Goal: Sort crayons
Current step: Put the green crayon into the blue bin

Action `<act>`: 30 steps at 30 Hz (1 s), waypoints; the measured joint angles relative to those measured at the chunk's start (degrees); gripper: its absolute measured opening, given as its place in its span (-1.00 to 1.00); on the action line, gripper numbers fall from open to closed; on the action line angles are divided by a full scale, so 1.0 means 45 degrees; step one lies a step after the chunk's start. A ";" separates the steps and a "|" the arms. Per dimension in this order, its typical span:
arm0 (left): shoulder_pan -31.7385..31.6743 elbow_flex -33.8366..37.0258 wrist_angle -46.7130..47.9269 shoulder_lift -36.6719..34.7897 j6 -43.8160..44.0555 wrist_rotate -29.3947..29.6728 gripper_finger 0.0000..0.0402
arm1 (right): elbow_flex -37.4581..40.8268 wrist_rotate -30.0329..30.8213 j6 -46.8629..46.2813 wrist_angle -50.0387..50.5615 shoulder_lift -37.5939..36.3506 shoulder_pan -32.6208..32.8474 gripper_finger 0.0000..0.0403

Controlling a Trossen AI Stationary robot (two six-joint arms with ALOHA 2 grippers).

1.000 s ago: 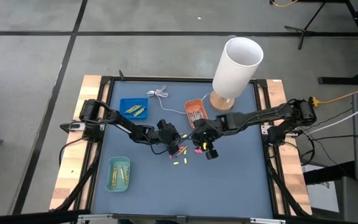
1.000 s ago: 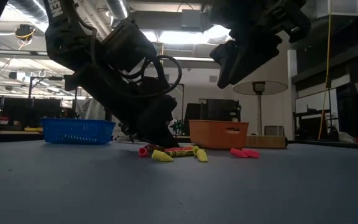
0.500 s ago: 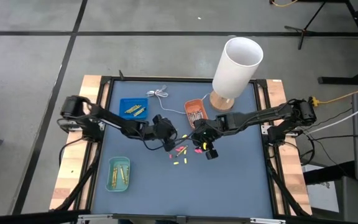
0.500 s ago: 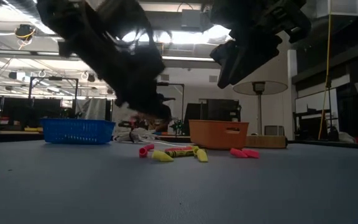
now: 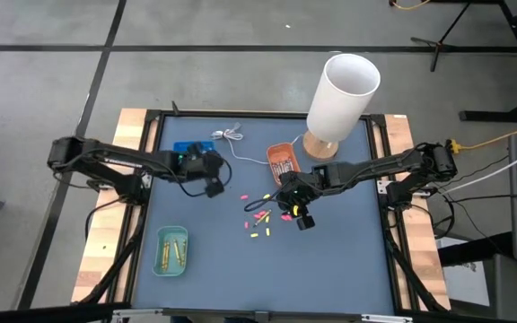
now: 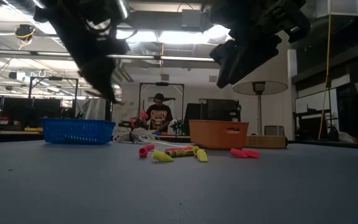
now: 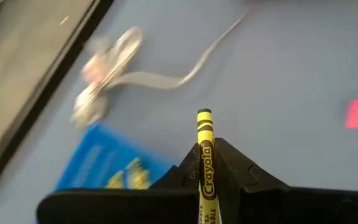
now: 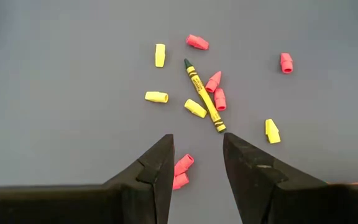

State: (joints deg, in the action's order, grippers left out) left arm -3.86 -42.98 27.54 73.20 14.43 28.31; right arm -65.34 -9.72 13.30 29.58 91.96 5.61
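The left gripper (image 5: 212, 176), raised above the table's rear-left part, is clamped on a yellow paper-wrapped crayon (image 7: 205, 163). The right gripper (image 8: 196, 163) hovers mid-table, fingers parted.

Open mat (image 5: 330, 260) beyond lamp (image 5: 341, 97)

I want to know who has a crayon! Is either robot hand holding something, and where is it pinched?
The left end effector pinches a yellow crayon along its lower wrapper, tip sticking out. The right end effector is open, holding nothing.
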 joint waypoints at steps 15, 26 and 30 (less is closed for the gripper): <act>-0.2079 0.0000 0.3166 -0.0450 -0.0009 0.0598 -0.82 | 0.0000 0.0000 0.0000 -0.0034 0.0000 0.0004 -0.33; -0.2332 0.0000 0.3119 -0.0445 0.0074 0.0495 -0.52 | 0.0000 0.0000 0.0000 -0.0921 0.0000 0.0008 -0.33; -0.2335 0.0000 0.3112 -0.0445 0.0098 0.0476 -0.51 | 0.0126 0.0000 0.0000 -0.1625 0.0005 0.0008 -0.33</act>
State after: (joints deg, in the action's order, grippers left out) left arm -14.37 -42.98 41.54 71.20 14.87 30.46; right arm -64.77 -9.72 13.30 22.27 91.98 5.65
